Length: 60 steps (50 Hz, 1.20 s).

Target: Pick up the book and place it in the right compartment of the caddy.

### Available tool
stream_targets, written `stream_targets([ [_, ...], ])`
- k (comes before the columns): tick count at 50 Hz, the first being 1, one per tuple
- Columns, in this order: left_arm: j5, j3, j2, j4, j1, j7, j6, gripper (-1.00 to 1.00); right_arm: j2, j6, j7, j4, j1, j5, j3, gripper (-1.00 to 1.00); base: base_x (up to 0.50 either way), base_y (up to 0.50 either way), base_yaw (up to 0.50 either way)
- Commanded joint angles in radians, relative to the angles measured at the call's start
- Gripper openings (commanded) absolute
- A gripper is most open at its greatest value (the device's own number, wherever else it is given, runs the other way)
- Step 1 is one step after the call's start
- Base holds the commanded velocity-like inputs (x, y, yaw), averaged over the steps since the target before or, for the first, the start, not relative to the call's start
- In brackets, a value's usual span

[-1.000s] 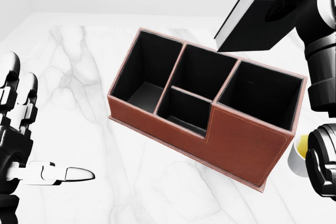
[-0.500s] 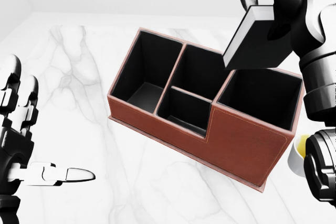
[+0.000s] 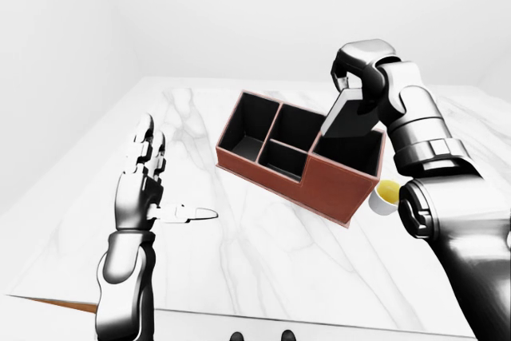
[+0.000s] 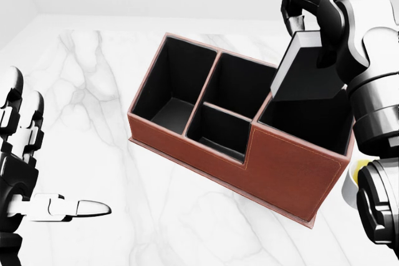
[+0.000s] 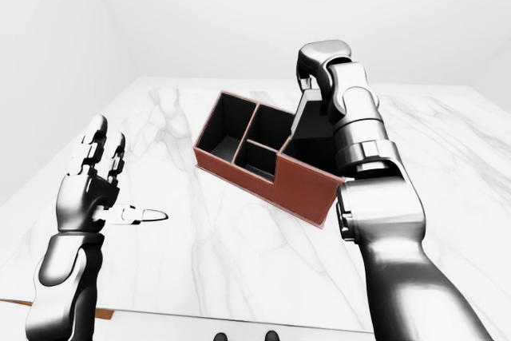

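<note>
Over caddy (image 4: 293, 169)'s right compartment, book (image 4: 305, 73) clenched in right hand (image 4: 321, 10); beside it, yellow cup (image 3: 386, 195).

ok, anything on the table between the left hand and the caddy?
No: in the head view only bare marble table lies between the open left hand and the caddy.

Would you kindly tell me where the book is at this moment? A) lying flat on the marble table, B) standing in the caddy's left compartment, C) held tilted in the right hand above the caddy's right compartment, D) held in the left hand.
C: the right hand grips the book, tilted over the caddy's right compartment, while the left hand is open and empty.
</note>
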Motion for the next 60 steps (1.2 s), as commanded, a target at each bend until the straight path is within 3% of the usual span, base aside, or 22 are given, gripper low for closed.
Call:
stream_targets([
  [1, -0.002, 0.002, 0.000, -0.001, 0.004, -0.003, 0.000, 1.00, 0.001, 0.006, -0.057, 0.043, -0.009, -0.033, 0.005, -1.00, 0.00, 0.00, 0.00],
  [41, -0.002, 0.006, 0.001, 0.027, 0.005, -0.001, 0.000, 1.00, 0.013, 0.047, -0.162, 0.183, -0.015, -0.093, 0.033, -1.00, 0.00, 0.00, 0.00],
  [60, -0.004, 0.016, 0.003, 0.036, 0.008, -0.003, 0.000, 1.00, 0.031, 0.102, -0.202, 0.256, -0.035, -0.101, 0.037, -1.00, 0.00, 0.00, 0.00],
])
